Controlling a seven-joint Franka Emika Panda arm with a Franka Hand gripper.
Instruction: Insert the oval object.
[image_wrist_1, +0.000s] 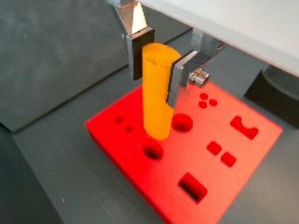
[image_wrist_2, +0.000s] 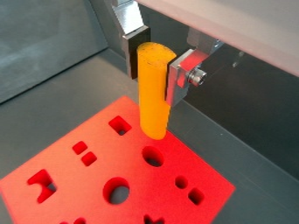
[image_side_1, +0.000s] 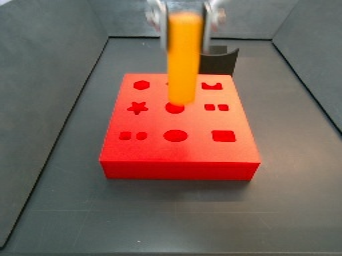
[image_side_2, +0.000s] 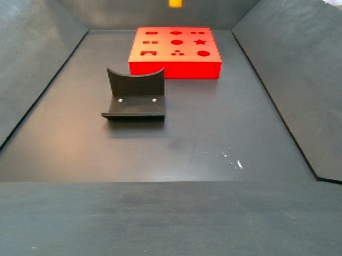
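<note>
Pinched upright in the end effector (image_wrist_1: 160, 66), the oval object (image_wrist_1: 156, 92) hangs above the red block (image_wrist_1: 222, 179).

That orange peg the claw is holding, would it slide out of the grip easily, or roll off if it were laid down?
The oval object looks smooth and glossy, so it may be somewhat slippery, though the gripper clamps it near the top. It appears straight and rigid, probably stiff. Its rounded sides suggest it could roll if laid flat, and being tall and narrow, tip easily if stood on the red block.
</note>
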